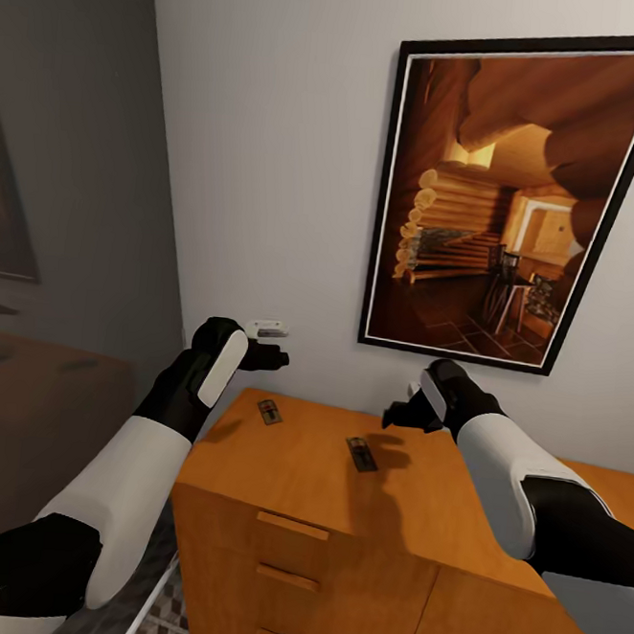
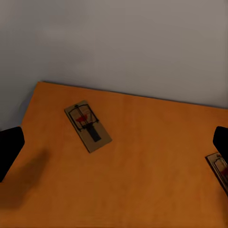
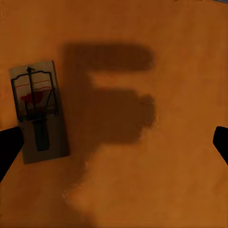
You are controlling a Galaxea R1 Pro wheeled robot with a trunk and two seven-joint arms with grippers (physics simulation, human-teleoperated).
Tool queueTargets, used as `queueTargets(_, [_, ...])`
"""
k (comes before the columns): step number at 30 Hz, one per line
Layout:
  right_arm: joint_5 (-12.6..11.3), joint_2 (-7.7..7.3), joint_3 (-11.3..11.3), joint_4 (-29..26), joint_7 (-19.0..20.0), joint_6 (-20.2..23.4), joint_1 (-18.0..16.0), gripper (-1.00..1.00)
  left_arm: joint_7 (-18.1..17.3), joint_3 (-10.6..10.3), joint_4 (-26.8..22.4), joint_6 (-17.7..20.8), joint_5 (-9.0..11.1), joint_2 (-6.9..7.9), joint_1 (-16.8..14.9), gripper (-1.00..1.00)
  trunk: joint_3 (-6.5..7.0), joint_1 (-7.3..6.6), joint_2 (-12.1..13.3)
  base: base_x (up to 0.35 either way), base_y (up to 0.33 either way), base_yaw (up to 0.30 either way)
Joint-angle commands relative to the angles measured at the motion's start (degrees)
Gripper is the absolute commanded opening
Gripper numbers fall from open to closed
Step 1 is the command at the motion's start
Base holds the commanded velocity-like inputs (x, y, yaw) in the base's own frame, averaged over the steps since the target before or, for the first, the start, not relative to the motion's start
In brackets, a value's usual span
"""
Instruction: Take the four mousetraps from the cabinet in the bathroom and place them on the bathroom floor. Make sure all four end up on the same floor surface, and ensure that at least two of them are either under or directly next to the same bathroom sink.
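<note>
Two mousetraps lie flat on an orange-brown wooden dresser top (image 1: 294, 469), which is the cabinet I am to take them from; the sink is out of view. The far trap (image 1: 269, 411) (image 2: 88, 126) sits near the back left corner, below and ahead of my left gripper (image 1: 270, 356) (image 2: 114, 147), which hovers open and holds nothing. The nearer trap (image 1: 362, 454) (image 3: 38, 111) lies mid-top, just left of and under my right gripper (image 1: 395, 415) (image 3: 114, 145), also open and holding nothing. This trap's end (image 2: 219, 171) shows in the left wrist view too. A strip of cube-patterned floor (image 1: 170, 621) shows beside the dresser.
A large framed picture (image 1: 520, 195) hangs on the white wall behind the dresser. A small white piece is part of my left gripper. Drawer fronts with handles (image 1: 284, 524) face me. A grey wall (image 1: 78, 190) stands at the left.
</note>
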Motion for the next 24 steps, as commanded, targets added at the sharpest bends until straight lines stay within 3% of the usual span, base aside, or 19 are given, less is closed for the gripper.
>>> queueTargets(1, [0.4, 0.05, -0.2, -0.1, 0.3, 0.3, 0.0, 1.00, 0.6, -0.1, 0.0, 0.1, 0.6, 0.00, -0.1, 1.00, -0.08, 0.01, -0.1, 0.000, -0.012, 0.158])
queueTargets(8, [0.6, 0.24, -0.3, -0.1, 0.3, 0.3, 0.0, 1.00, 0.6, -0.1, 0.0, 0.1, 0.6, -0.03, -0.1, 1.00, -0.08, 0.01, -0.1, 0.000, -0.005, 0.181])
queueTargets(24, [0.8, 0.53, -0.4, -0.1, 0.2, 0.3, 0.0, 1.00, 0.7, -0.1, 0.1, 0.1, 0.7, -0.03, -0.1, 1.00, -0.08, 0.01, -0.1, 0.000, 0.000, 0.030])
